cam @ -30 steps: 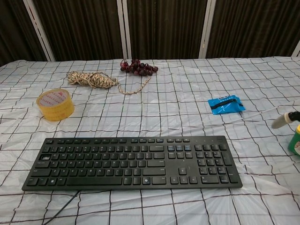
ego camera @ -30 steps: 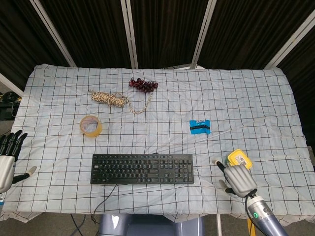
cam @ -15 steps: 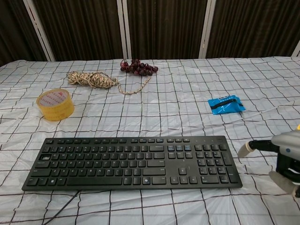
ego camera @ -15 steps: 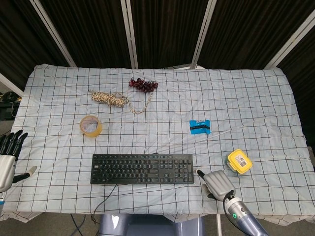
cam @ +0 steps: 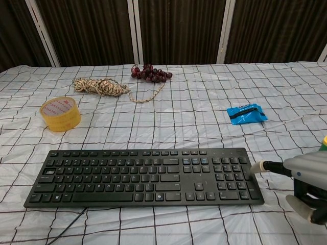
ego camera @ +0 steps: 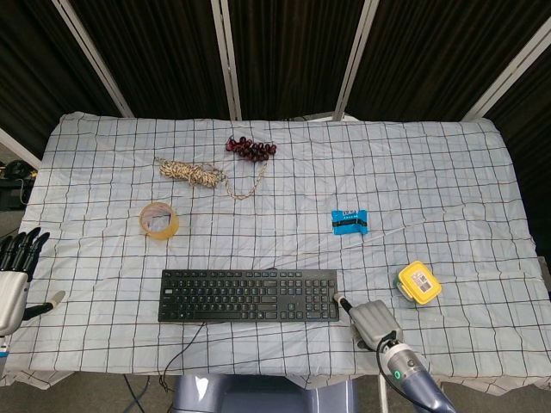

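Note:
A black keyboard (ego camera: 248, 295) (cam: 145, 175) lies near the front edge of the checked cloth. My right hand (ego camera: 372, 320) (cam: 306, 178) sits just off its right end, most fingers curled under and holding nothing. Its outstretched index finger touches the keyboard's right edge. A yellow lidded container (ego camera: 418, 283) stands just to the right of this hand, apart from it. My left hand (ego camera: 13, 280) hangs at the far left edge of the table, fingers straight and apart, empty, and shows only in the head view.
A blue packet (ego camera: 349, 221) (cam: 247, 113) lies behind the keyboard's right end. A yellow tape roll (ego camera: 159, 219) (cam: 61, 113), a rope coil (ego camera: 194, 174) (cam: 99, 86) and dark grapes (ego camera: 250, 148) (cam: 150, 73) lie further back on the left. The keyboard's cable runs off the front edge.
My right hand has moved left, from beside the yellow container to the keyboard's right end, where its index finger now touches. The left hand has not moved.

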You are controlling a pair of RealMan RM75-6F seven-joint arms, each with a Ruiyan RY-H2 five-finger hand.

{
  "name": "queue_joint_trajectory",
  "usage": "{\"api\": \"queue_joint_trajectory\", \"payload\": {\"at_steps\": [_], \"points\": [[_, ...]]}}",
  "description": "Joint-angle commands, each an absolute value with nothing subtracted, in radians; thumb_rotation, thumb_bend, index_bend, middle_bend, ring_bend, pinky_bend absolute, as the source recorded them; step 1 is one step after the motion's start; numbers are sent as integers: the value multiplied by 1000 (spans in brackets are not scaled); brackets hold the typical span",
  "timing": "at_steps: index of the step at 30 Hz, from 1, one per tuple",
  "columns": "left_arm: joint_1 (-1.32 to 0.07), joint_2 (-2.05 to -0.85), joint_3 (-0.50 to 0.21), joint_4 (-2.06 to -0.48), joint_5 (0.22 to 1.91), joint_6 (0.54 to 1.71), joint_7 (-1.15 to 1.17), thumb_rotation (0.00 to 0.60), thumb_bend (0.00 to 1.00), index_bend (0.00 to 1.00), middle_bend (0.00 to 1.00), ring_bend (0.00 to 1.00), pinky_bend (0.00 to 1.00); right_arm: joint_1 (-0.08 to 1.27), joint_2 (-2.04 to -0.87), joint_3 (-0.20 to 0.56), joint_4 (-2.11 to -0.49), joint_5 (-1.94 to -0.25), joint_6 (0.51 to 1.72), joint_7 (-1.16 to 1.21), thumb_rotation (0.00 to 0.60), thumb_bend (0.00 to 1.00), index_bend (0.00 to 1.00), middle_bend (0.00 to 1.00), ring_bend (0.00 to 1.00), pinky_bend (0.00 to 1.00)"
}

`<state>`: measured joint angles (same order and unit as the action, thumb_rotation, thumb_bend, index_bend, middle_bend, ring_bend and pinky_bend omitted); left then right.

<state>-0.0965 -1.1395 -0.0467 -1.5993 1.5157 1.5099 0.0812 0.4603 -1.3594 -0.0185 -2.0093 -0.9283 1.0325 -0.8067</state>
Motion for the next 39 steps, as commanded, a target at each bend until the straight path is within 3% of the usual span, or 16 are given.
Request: {"api": "queue_joint_trajectory", "payload": {"at_steps": [1, 27, 30, 33, 36, 37, 39], "points": [[-97, -1140, -47, -1600, 1515, 1510, 82, 600, 114, 0, 0, 0, 0, 474, -1368, -26, -2014, -913, 1045, -818, 600, 671, 58, 936, 918, 808], [-97, -1137, -46, -1601, 1518, 1510, 73, 600, 113, 0, 0, 0, 0, 531, -1415, -67, -2017, -848, 1118, -808, 600, 673, 64, 936, 917, 808], [-97, -1137, -46, -1602, 1517, 1511, 72, 600, 114, 0, 0, 0, 0, 524, -1411, -59, -2017, -907, 1142, -777, 600, 612, 64, 934, 893, 793], [-96, -1136, -47, -1603, 1517, 1511, 68, 600, 114, 0, 0, 0, 0, 504, -1385, -33, -2034, -1021, 1206, -722, 600, 507, 59, 790, 739, 691], [-95, -1138, -48, -1601, 1519, 1515, 62, 600, 114, 0, 0, 0, 0, 476, -1300, -35, -2091, -1082, 1236, -646, 600, 372, 39, 442, 406, 543], [-95, -1138, -47, -1600, 1520, 1516, 61, 600, 114, 0, 0, 0, 0, 469, -1272, -39, -2100, -1099, 1236, -624, 600, 319, 32, 322, 274, 441], [-94, -1138, -46, -1600, 1522, 1518, 61, 600, 114, 0, 0, 0, 0, 450, -1216, -50, -2100, -1152, 1242, -565, 600, 264, 25, 170, 101, 294]]}}
